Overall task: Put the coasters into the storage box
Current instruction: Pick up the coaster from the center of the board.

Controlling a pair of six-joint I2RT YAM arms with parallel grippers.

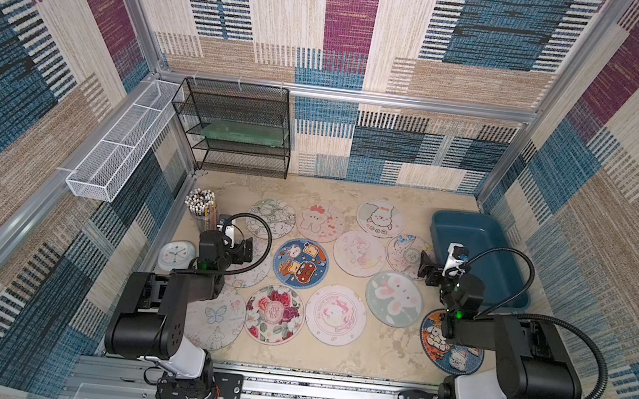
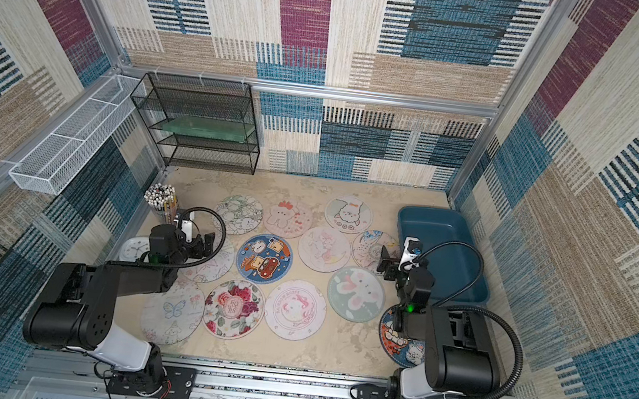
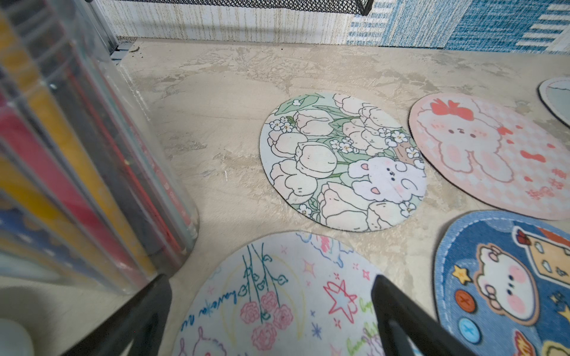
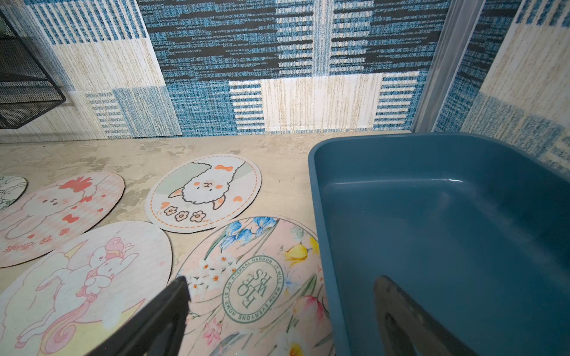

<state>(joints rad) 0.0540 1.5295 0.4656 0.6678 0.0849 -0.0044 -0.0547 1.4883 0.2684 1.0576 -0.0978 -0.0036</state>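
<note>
**A:** Largest first?

**B:** Mottled beige table (image 1: 330,361), walled in by patchwork carpet. Far left corner: black wire-mesh rack (image 1: 235,126). Along the left wall: long white mesh tray (image 1: 119,149).

**A:** Storage box?

**B:** Teal storage box (image 1: 468,235), far right of the table, long side along the right wall.

**A:** Coasters?

**B:** A dozen coasters (image 1: 335,315), all lying flat on the table outside the box, spread from the left edge to the right. Nearest the box: floral coaster with a green round seal (image 4: 256,283), edge right up against the box's near wall. Just beside that, alpaca coaster (image 4: 205,192) and unicorn coaster (image 4: 83,277).

**A:** Right gripper?

**B:** Right gripper (image 4: 281,280), jaws wide apart. Poised over the line where floral coaster meets box: one finger (image 4: 160,317) above the coaster, the other above the box's inside.

**A:** Left gripper?

**B:** Left gripper (image 3: 271,282), jaws likewise spread wide. Between the fingers (image 3: 394,305), as seen from the left wrist: doodle coaster with stars and pink flowers (image 3: 277,296). Not touching, just hovering above. Beyond it, tulip coaster (image 3: 339,163). To one side, blue-rimmed denim coaster (image 3: 505,286). Well apart from the storage box, at the table's opposite side.

**A:** Smallest bits?

**B:** Clear cup of pencils (image 1: 202,204), close beside the left gripper. Nearer the left arm, pale-blue round clock (image 1: 176,255).
</note>
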